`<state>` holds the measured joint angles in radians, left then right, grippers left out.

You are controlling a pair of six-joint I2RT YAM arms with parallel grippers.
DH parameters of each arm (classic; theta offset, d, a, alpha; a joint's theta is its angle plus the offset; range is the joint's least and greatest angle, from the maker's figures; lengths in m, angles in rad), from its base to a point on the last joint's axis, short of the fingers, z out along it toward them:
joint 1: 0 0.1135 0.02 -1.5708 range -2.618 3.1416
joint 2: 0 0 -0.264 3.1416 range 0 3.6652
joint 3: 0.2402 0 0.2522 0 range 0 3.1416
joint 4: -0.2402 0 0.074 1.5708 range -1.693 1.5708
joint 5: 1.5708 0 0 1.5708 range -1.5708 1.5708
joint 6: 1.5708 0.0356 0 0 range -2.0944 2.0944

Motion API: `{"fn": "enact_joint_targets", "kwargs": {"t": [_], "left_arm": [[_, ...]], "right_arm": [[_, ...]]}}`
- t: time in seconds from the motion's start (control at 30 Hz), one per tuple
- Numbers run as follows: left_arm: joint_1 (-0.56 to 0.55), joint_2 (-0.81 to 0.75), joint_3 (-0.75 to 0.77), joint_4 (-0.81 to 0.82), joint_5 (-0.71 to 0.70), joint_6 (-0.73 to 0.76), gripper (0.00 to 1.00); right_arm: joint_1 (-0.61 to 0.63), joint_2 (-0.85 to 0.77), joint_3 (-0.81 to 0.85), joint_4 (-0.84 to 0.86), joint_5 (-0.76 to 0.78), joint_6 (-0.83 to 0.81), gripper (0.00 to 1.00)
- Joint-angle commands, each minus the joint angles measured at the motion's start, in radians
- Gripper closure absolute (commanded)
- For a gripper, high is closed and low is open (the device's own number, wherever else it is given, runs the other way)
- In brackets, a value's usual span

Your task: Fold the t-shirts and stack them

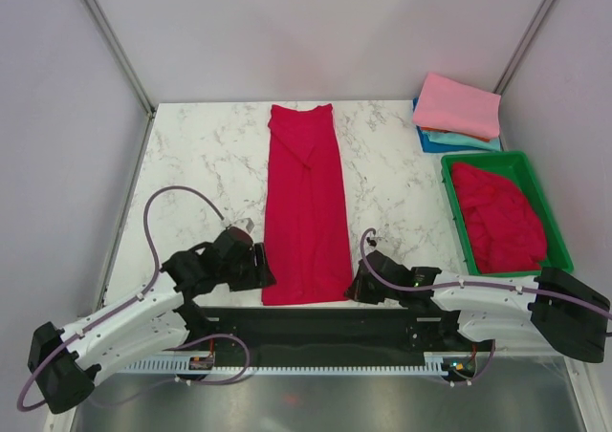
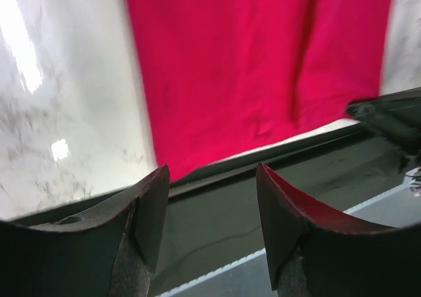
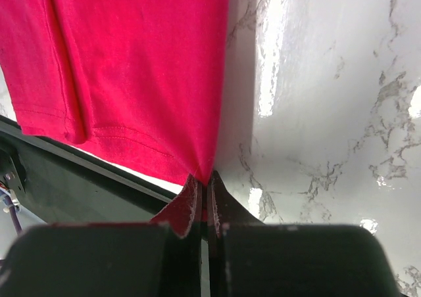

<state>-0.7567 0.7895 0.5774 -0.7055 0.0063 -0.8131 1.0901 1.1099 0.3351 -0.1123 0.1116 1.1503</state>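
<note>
1. Red tee (image 1: 306, 203): flat on desk (image 1: 201, 155), middle, folded into a long narrow strip running near to far.
2. Right fingers (image 1: 354, 288): clenched on the strip's near right corner, low at desk level.
3. Left fingers (image 1: 262, 270): spread apart, nothing between them, just beside the strip's near left corner.
4. Folded tees (image 1: 457, 112): pink on top of teal and blue, far right corner.
5. Green tray (image 1: 507, 160), right edge: crumpled red tee (image 1: 497, 217) inside.
</note>
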Motion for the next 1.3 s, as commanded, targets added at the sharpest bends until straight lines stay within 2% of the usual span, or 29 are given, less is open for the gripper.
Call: {"fn": "enact_joint_targets", "kwargs": {"t": [0.0, 0.17, 0.3, 0.67, 0.93, 1.27], "left_arm": [[-0.082, -0.056, -0.068, -0.061, -0.115, -0.231, 0.38], [-0.125, -0.046, -0.088, -0.088, -0.16, -0.281, 0.38], [-0.13, -0.016, -0.119, -0.046, -0.17, -0.299, 0.39], [-0.133, 0.019, -0.209, 0.075, -0.147, -0.317, 0.51], [-0.141, 0.039, -0.208, 0.095, -0.129, -0.319, 0.54], [-0.144, 0.063, -0.185, 0.126, -0.098, -0.319, 0.78]], "right_arm": [[0.005, 0.013, -0.018, -0.067, 0.028, -0.023, 1.0], [0.005, 0.027, -0.013, -0.064, 0.025, -0.034, 1.0], [0.004, 0.036, -0.01, -0.058, 0.023, -0.046, 1.0], [0.005, 0.041, -0.013, -0.05, 0.023, -0.054, 1.0], [0.004, 0.059, -0.008, -0.049, 0.028, -0.052, 1.0], [0.005, 0.048, -0.002, -0.056, 0.031, -0.052, 1.0]]}}
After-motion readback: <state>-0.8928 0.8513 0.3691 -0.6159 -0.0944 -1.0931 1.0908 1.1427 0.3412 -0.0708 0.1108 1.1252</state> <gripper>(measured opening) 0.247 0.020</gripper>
